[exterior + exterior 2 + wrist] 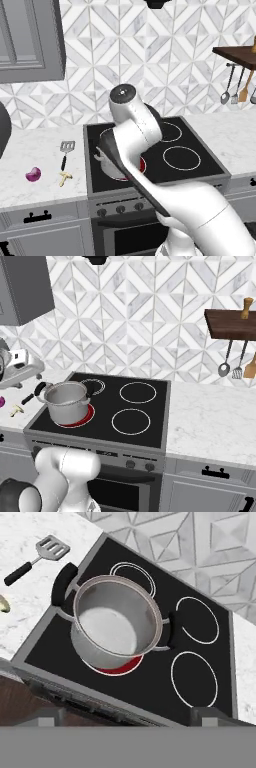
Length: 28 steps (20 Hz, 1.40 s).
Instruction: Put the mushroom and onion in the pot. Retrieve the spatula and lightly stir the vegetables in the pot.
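The steel pot stands on the front-left burner, which glows red, and its pale inside looks bare. My gripper hangs above it, open, with the fingertips far apart and nothing between them. In the right base view my hand hovers up and left of the pot. My arm hides most of the pot in the left base view. On the counter left of the stove lie the purple onion, the small tan mushroom and the slotted spatula, black handle toward the front. The spatula and the mushroom also show from the hand.
The black cooktop has three free burners. A wooden shelf at the right carries a hanging metal ladle and an orange wooden spatula. A grey wall cabinet hangs over the left counter. Marble counter stretches right of the stove.
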Tool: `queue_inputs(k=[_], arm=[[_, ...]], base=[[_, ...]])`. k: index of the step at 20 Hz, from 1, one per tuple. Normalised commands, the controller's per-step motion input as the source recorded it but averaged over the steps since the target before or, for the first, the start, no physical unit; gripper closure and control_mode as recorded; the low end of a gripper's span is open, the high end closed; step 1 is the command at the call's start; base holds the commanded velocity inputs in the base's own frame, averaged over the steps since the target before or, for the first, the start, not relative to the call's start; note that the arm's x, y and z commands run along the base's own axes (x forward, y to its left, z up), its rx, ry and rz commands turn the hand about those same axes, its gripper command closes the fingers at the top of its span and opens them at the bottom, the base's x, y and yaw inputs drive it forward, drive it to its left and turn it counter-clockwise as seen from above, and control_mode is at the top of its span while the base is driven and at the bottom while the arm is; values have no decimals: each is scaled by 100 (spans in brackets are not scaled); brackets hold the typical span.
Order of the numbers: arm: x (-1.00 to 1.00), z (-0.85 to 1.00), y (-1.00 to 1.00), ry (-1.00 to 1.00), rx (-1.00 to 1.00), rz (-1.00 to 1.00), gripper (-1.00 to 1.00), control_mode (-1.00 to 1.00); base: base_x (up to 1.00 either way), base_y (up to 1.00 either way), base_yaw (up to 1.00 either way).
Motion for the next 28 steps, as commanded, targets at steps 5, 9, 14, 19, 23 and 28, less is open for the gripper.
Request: queue_inputs(k=[5,9,14,19,23,28], arm=[[1,-4,100,8,-11,19,-100,-100],[28,-83,100,33,0,32,-100,-100],[28,-94,62,22,-9,34,-100,-100],[13,-40,17,16,-14,17,-100,-100],[31,-51,30,1,-5,5,-100,-100],[24,-50,49,0,0,0,-100,-100]], base=[[0,0,0],[0,0,0],[0,0,0],[0,0,0],[0,0,0],[0,0,0]])
